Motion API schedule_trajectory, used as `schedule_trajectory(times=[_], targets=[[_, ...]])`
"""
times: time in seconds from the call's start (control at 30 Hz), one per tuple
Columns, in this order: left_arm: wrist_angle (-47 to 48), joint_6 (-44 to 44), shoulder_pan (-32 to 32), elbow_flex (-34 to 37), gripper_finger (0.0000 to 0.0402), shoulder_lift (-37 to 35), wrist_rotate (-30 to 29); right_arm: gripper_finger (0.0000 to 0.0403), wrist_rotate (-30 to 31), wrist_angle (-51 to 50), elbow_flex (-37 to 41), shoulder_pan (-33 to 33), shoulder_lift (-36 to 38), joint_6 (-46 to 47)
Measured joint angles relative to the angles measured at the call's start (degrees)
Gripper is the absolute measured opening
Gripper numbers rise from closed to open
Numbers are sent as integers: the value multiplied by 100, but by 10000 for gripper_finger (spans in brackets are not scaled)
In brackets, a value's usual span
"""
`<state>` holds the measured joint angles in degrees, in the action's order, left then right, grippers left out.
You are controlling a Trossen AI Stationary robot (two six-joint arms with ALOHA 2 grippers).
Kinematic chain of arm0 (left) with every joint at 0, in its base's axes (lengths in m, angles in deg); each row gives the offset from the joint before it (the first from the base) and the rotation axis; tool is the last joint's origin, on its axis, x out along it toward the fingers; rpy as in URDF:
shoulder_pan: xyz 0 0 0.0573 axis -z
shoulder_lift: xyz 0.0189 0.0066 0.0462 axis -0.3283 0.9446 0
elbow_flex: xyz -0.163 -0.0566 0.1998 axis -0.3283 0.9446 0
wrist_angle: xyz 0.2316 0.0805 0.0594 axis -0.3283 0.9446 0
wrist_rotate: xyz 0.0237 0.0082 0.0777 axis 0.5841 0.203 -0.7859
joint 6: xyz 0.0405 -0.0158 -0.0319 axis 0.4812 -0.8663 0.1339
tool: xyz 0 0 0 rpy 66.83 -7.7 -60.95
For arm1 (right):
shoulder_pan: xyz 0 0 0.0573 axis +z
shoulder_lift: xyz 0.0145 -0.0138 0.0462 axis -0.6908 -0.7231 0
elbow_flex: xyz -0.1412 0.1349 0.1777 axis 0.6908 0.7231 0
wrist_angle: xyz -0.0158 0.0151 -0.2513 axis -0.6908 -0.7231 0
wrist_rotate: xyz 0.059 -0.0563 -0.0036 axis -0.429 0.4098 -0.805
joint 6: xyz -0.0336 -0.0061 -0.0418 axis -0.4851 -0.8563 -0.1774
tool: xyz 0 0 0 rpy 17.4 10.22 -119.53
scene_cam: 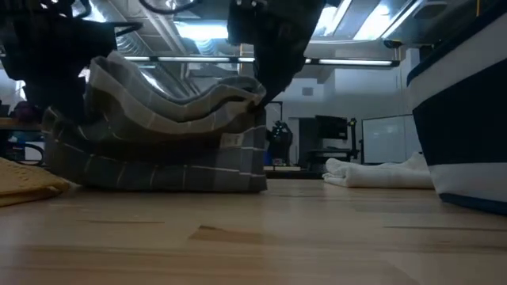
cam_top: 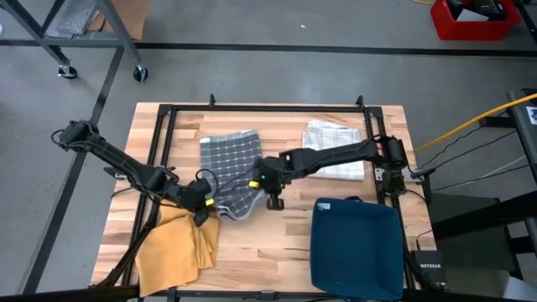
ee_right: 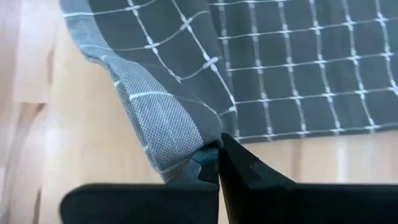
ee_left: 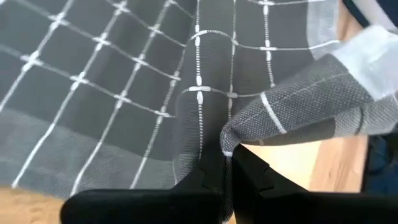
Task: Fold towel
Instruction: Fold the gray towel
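Near edge: bare worktop (cam_top: 277,239) lay between the yellow cloth (cam_top: 174,243) and the blue bin (cam_top: 357,247).
Left hand (ee_left: 225,163): pinched the grey checked towel's (cam_top: 228,164) near left corner.
Right hand (ee_right: 216,163): pinched its near right corner, raised.
Towel: mid-worktop, long axis near to far, near edge lifted.
Far right: white towel (cam_top: 334,147) lay apart.
Writing: "NETGEAR" on the box at near right.

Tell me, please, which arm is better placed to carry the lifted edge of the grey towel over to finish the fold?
Neither alone, probably. The left gripper and right gripper each pinch a corner of the grey towel, lifted off the table, so both likely move together toward the far edge.
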<state>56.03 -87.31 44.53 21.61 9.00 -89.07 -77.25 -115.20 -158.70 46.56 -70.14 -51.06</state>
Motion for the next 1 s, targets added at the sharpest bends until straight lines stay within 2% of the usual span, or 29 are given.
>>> schedule_trajectory(times=[0.3, 0.53, 0.87, 1.0], targets=[[647, -1945, -2, 0, 0, -1, -940, 4, 8, 42, -1, -664, 0, 337], [1109, -2733, -2, 0, 0, -1, -979, 6, -1, 634, 167, -740, -5, 310], [1698, -3837, -2, 0, 7, -1, -968, 18, 173, 1111, 197, -740, -457, 262], [2335, -4427, 2, 4, 7, 1, -978, 33, 637, 1095, 205, -740, -496, 259]])
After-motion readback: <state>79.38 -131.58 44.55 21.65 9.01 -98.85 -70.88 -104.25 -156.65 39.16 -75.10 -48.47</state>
